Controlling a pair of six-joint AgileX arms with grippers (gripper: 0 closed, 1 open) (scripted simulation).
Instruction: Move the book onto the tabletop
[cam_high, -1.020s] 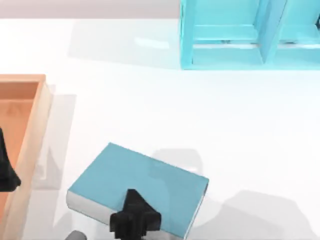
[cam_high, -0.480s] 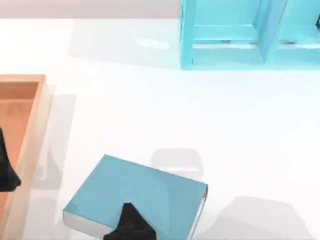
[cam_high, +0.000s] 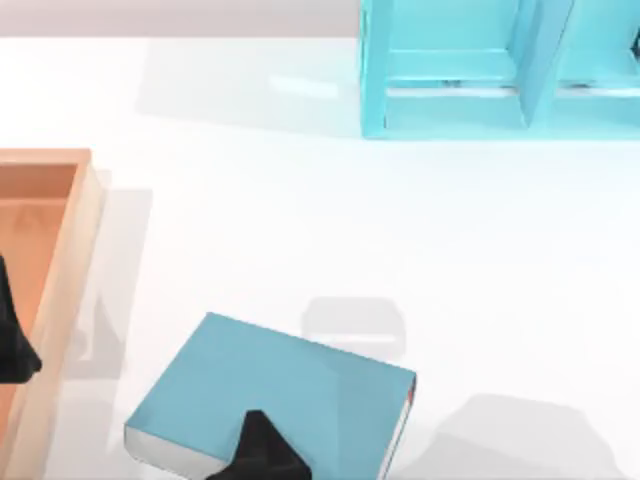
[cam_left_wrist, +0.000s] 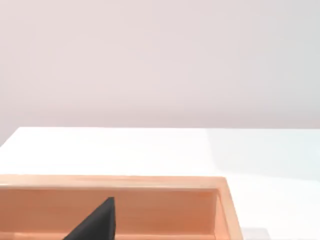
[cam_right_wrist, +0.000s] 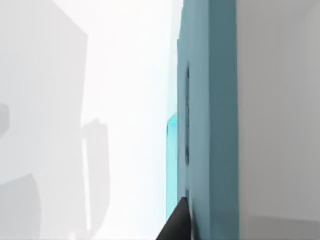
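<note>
There was one book (cam_high: 290, 395), teal-blue on top with white page edges along its side and a small red mark at its right edge. It sat near the front of the white bench (cam_high: 300, 220), a little left of the middle. It was turned at a slant. A soft grey shadow lay on the bench just behind it, so I could not tell if it was lying flat on the bench or held a bit above it. No words or labels could be read on the cover.

The right end effector (cam_high: 262, 455) was the dark shape at the book's front edge, over the cover. In the right wrist view one dark finger (cam_right_wrist: 176, 222) lay against the book's (cam_right_wrist: 212, 125) teal cover. It looked like it was pinching the book.

One light cyan shelf (cam_high: 500, 70) with compartments stood at the back right, well apart from the book. One orange-brown wooden tray (cam_high: 65, 250) sat at the left edge. The left end effector (cam_high: 12, 340) hung over that tray (cam_left_wrist: 150, 200). I could not tell whether it was spread or pressed together.
</note>
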